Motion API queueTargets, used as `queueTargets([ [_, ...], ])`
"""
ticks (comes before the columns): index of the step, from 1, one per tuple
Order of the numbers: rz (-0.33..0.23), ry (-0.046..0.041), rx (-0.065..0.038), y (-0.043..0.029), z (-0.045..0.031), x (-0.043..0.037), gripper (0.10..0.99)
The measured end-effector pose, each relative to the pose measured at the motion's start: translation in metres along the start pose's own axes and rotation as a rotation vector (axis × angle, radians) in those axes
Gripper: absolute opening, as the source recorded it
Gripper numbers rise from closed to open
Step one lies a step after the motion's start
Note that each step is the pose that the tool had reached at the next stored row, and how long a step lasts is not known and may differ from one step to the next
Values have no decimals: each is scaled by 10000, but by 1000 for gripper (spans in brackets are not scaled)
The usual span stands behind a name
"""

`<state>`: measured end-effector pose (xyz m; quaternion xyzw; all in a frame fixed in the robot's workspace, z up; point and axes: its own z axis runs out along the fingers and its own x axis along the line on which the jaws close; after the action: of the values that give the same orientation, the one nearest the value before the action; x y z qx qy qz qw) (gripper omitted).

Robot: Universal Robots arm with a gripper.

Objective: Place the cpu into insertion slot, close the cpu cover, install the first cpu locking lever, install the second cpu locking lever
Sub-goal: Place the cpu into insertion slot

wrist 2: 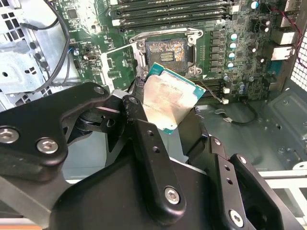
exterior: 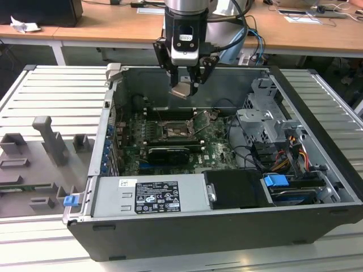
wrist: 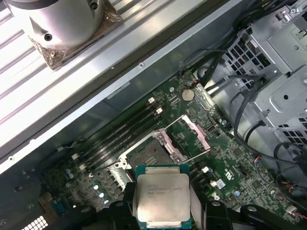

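My gripper (exterior: 185, 85) hangs over the open computer case (exterior: 187, 238), shut on the cpu (exterior: 182, 90), a pale silvery square chip held tilted between the two black fingers (wrist 2: 135, 115). Both wrist views show the cpu (wrist 2: 170, 98) (wrist: 162, 194) clamped by its edges, well above the board. The insertion slot (exterior: 177, 129) (wrist 2: 166, 50) (wrist: 146, 152) lies bare on the green board below. Its cpu cover (wrist: 189, 135) (wrist 2: 120, 64) is swung open to one side, with the board visible through its window.
Long black memory sticks (wrist 2: 172, 9) run beside the slot. A silver power supply (exterior: 147, 195) fills the case front, and a drive cage (exterior: 266, 113) with cables stands at the exterior view's right. Grey fixtures (exterior: 51, 141) sit on the slatted table at the left.
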<state>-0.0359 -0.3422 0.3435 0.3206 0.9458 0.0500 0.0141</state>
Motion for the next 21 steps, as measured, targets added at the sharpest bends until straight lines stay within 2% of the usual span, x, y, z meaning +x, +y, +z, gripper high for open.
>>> queueTargets([
  [21, 1172, -122, -6, -5, 47, -1, 529],
])
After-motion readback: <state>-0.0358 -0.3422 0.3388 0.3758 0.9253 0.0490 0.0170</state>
